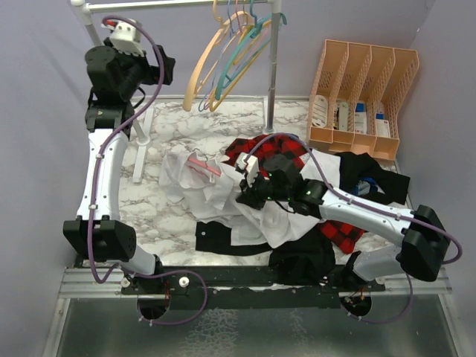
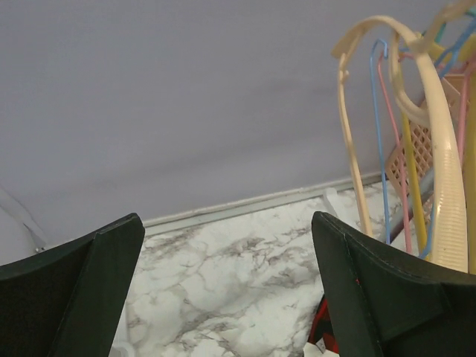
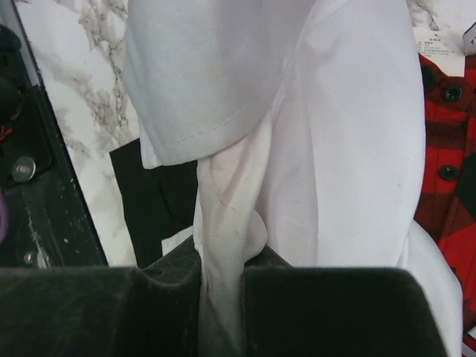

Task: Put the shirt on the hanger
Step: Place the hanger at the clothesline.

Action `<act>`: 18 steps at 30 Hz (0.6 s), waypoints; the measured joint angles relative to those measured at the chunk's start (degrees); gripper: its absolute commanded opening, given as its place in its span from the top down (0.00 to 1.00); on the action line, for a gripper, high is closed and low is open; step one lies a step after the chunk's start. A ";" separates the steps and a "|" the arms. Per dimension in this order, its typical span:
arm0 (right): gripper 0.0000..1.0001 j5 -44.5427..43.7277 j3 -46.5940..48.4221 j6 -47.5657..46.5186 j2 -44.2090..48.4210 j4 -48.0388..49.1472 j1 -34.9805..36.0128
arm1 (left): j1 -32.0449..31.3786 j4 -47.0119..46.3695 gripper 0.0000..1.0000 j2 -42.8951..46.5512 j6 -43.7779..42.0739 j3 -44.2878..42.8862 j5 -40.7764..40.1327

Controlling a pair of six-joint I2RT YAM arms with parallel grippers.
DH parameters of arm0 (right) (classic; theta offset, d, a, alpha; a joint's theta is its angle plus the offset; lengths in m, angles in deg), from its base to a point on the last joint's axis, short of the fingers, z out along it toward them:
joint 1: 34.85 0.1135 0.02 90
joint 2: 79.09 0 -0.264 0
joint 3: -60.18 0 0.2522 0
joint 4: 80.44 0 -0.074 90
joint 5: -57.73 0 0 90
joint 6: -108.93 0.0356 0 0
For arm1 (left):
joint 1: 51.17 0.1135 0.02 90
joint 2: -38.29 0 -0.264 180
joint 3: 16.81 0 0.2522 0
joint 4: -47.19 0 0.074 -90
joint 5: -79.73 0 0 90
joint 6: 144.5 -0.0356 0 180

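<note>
The white shirt (image 1: 223,199) lies crumpled in the middle of the marble table. The thin pink hanger (image 1: 202,164) lies on its upper left part. My right gripper (image 1: 249,187) is low over the shirt and shut on a fold of its white fabric (image 3: 222,245), which runs up from between the jaws. The pink hanger does not show in the right wrist view. My left gripper (image 1: 162,71) is raised high at the back left, near the rack, far from the shirt. It is open and empty (image 2: 225,223) over bare marble by the back wall.
A clothes rack pole (image 1: 273,67) holds several hangers, among them a peach-orange one (image 1: 204,63) and a teal one (image 1: 249,44); they show at the right of the left wrist view (image 2: 439,149). A red-and-black plaid shirt (image 1: 279,147), black garments (image 1: 223,238) and a peach file organizer (image 1: 364,97) are nearby.
</note>
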 measured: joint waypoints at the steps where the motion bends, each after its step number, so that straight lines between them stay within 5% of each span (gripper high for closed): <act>1: 0.99 -2.80 0.81 0.61 -1.20 0.04 1.31 | -1.60 0.55 0.01 -0.22 -0.79 0.72 -1.22; 12: 0.99 -19.80 8.63 10.38 -8.48 2.32 8.24 | -3.21 12.92 0.01 2.08 -5.84 -3.30 -20.76; 18: 0.99 -24.24 17.03 11.98 -18.14 3.43 12.92 | -3.67 13.35 0.01 8.22 -3.45 -0.81 -20.74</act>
